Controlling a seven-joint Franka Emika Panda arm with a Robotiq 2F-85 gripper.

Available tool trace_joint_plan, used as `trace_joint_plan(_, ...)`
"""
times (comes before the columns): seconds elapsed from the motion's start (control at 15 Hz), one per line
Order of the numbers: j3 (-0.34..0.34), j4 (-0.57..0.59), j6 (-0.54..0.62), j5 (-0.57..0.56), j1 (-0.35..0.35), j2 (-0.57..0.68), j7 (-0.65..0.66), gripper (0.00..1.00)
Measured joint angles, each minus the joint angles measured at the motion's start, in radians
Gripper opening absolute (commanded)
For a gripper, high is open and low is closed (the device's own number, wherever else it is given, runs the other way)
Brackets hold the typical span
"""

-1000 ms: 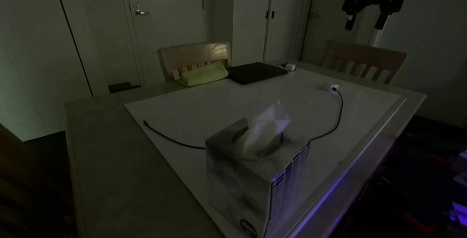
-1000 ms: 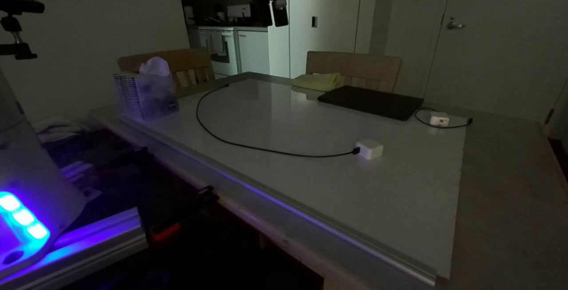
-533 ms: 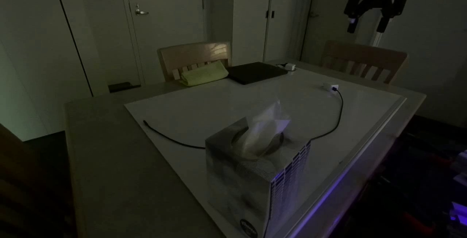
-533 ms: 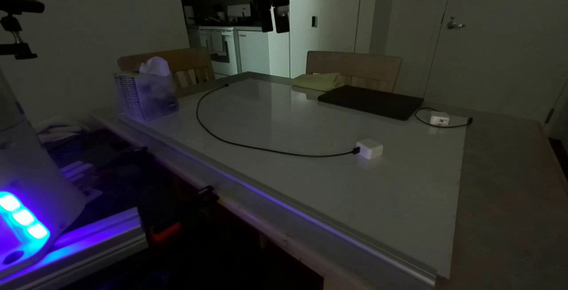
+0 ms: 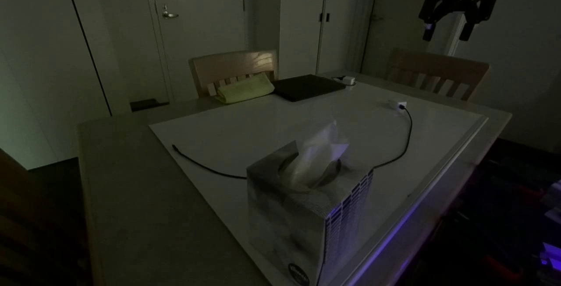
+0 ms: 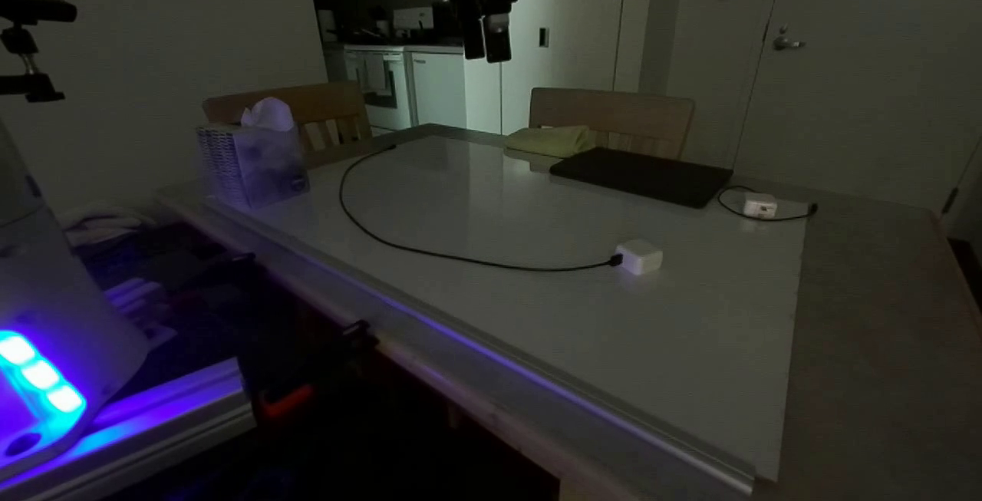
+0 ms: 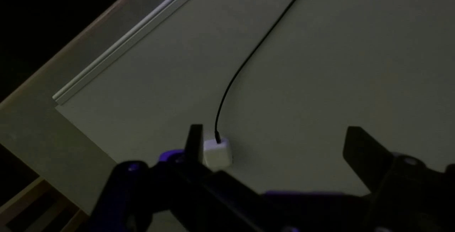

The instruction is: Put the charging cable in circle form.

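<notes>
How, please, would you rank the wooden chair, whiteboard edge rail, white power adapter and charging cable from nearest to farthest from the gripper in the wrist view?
1. White power adapter and charging cable, joined low, just left of centre: too close to call.
2. Whiteboard edge rail, upper left.
3. Wooden chair, bottom-left corner.

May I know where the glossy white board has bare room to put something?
Bare: the middle of the white board, between the long thin black cable and the flat black pad; also the patch between the white square block and the pale edge rail. Crowded: around that pad, where a folded yellow-green cloth and a second white block lie close.
</notes>
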Motion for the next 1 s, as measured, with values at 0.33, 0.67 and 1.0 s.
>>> trace_joint_plan(0.33, -0.055, 0.040, 0.000, -0.001, -0.013, 0.080, -0.067, 1.00)
trace_joint_plan(0.67, -0.081, 0.129, 0.005, -0.001, -0.014, 0.229, -0.123, 1.00)
trace_joint_plan(1.0, -0.105, 0.213, 0.006, 0.016, -0.013, 0.337, -0.176, 1.00)
